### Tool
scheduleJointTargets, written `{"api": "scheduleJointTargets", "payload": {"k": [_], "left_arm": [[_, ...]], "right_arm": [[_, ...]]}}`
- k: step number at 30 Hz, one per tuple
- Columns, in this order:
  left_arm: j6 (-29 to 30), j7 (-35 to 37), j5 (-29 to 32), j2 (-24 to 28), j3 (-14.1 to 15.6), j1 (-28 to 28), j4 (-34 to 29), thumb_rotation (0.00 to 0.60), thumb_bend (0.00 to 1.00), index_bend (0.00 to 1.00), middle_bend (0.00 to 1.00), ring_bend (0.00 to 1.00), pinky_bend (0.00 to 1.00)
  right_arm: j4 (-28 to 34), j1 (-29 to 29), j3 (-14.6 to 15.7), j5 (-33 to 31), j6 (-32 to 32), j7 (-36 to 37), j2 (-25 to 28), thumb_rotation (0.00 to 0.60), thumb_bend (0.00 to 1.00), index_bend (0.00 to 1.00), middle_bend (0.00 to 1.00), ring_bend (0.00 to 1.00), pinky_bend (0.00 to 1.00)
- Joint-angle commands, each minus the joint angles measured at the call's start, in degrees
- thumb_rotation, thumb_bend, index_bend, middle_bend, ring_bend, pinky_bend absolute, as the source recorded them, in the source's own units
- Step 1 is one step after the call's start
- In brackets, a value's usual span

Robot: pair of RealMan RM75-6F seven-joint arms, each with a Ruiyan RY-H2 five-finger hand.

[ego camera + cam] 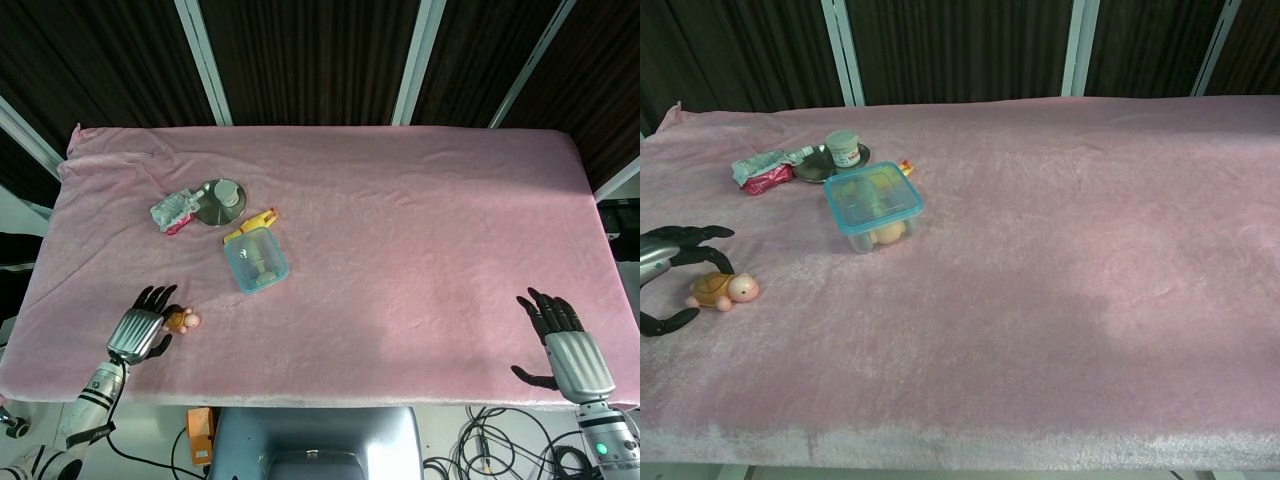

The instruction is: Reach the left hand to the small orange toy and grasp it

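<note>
Matt pink plush cloth [400, 220], translucent blue plastic box [256, 259], glossy orange toy [722, 289], brushed-metal left hand [139, 331]
</note>
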State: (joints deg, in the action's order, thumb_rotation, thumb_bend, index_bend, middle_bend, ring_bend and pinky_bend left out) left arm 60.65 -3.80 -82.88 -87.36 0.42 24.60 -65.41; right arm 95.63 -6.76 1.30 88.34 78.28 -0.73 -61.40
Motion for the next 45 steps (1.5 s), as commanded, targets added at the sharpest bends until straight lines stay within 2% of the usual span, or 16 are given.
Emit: {"api": "scheduleJointTargets", "payload": {"k": [1,5,8,11,13,22,26,29,30,32,34,35,40,43,45], "left_arm": [[0.12,-0.37,0.28,-0.48,-0.47,0.22,0.56,0.600,0.41,0.34,0.00,0.00,0.00],[0.28,-0.47,0.69,-0.67,-1.06,0.42,1.10,0.600,0.40,0.43,0.00,0.00,0.00],[1.19,0.43,0.17,-1.20,-1.21,0.41,1.96,0.600,0.42,0.60,0.02,0.00,0.00],[1.90,3.56,-0.83,-1.90,-1.04,0.46,3.09,0.600,0.47,0.77,0.09,0.00,0.00],[2.64,4.47,-1.51,-2.41,-0.93,0.45,4.09,0.600,0.49,0.84,0.12,0.00,0.00],[5.31,5.80,-2.90,-4.42,-1.16,0.40,6.31,0.600,0.50,0.88,0.16,0.00,0.01],[5.49,6.84,-3.31,-4.34,-1.06,0.57,6.02,0.600,0.45,0.78,0.17,0.00,0.03],[5.32,5.47,-3.11,-3.99,-1.01,0.55,5.63,0.600,0.39,0.65,0.15,0.00,0.03],[5.08,5.13,-2.94,-3.66,-0.88,0.45,5.16,0.600,0.38,0.54,0.12,0.00,0.02],[3.89,5.29,-1.55,-2.66,-0.93,0.02,2.95,0.600,0.38,0.25,0.05,0.00,0.02],[2.88,5.96,-0.18,-0.08,-0.78,-0.65,-1.97,0.600,0.38,0.06,0.01,0.00,0.01],[3.68,5.40,-0.23,1.49,-0.60,-1.19,-4.40,0.600,0.38,0.01,0.00,0.00,0.01],[10.22,2.96,-2.46,8.02,1.56,-5.12,-14.52,0.600,0.34,0.00,0.00,0.00,0.02],[14.47,4.28,-5.56,13.10,4.27,-7.97,-20.60,0.600,0.32,0.00,0.00,0.00,0.04],[18.82,4.38,-8.22,15.67,5.99,-10.35,-22.30,0.600,0.32,0.00,0.00,0.00,0.03]], "right_arm": [[0.03,-0.04,0.15,0.20,-0.17,-0.09,0.02,0.600,0.25,0.00,0.00,0.00,0.00],[0.09,0.01,0.24,0.34,-0.22,-0.31,0.00,0.600,0.25,0.00,0.00,0.00,0.00],[0.12,-0.07,0.25,0.27,-0.49,-0.58,-0.11,0.600,0.25,0.00,0.00,0.00,0.00],[0.18,-0.15,0.34,0.42,-0.71,-0.84,-0.18,0.600,0.25,0.00,0.00,0.00,0.00],[0.21,-0.17,0.35,0.39,-0.80,-0.96,-0.18,0.600,0.25,0.00,0.00,0.00,0.00],[0.24,-0.34,0.32,0.45,-1.13,-0.98,-0.25,0.600,0.25,0.00,0.00,0.00,0.00],[0.12,-0.38,0.24,0.52,-1.07,-0.93,-0.38,0.600,0.25,0.00,0.00,0.00,0.00],[0.15,-0.41,0.22,0.38,-1.20,-0.96,-0.39,0.600,0.25,0.00,0.00,0.00,0.00],[0.17,-0.43,0.20,0.37,-1.22,-1.04,-0.43,0.600,0.25,0.00,0.00,0.00,0.00],[0.11,-0.47,0.16,0.52,-1.13,-1.12,-0.57,0.600,0.25,0.00,0.00,0.00,0.00],[-0.12,-0.50,0.10,0.62,-1.03,-1.31,-0.88,0.600,0.25,0.00,0.00,0.00,0.00],[-0.18,-0.53,0.09,0.58,-1.12,-1.35,-1.02,0.600,0.25,0.00,0.00,0.00,0.00],[-0.32,-0.89,0.23,0.47,-1.99,-2.39,-1.61,0.600,0.25,0.00,0.00,0.00,0.00],[-0.18,-1.31,0.35,0.24,-3.02,-2.97,-1.94,0.600,0.25,0.00,0.00,0.00,0.00],[-0.06,-1.44,0.33,0.24,-3.19,-2.95,-1.94,0.600,0.25,0.00,0.00,0.00,0.00]]}}
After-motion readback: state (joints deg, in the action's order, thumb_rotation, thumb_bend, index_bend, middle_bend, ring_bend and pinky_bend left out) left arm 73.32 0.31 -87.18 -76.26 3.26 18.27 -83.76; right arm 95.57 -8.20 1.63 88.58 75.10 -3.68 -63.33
